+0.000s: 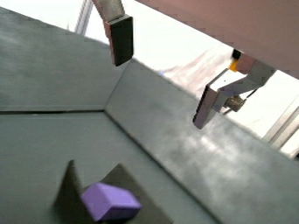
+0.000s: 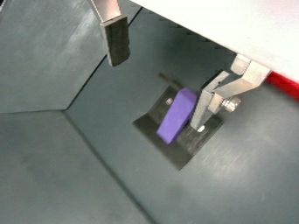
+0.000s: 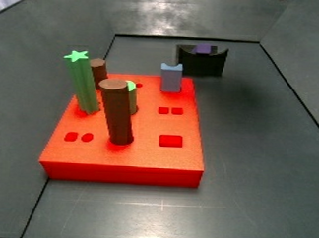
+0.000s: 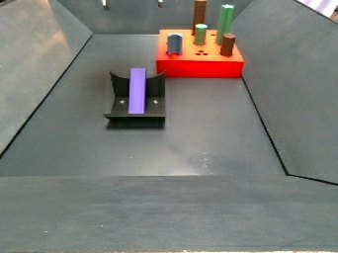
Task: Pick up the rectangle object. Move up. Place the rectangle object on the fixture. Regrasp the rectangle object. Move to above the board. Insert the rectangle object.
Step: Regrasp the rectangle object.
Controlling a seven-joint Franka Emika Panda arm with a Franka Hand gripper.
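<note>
With its silver fingers spread wide and empty, the gripper (image 2: 163,74) should descend squarely over the small purple rectangular block (image 2: 177,115) lying beneath it on the dark U-shaped fixture (image 2: 181,149) before closing.

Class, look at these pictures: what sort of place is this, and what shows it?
Probably a robot test cell: a red board with pegs, a fixture bearing a purple block, and the open tool hanging above.

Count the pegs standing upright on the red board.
5: the green star-topped peg, a brown round peg, another brown peg behind the green one, a short green round peg, and a blue-grey peg. More may be hidden. The open pincer hangs above the purple block.
</note>
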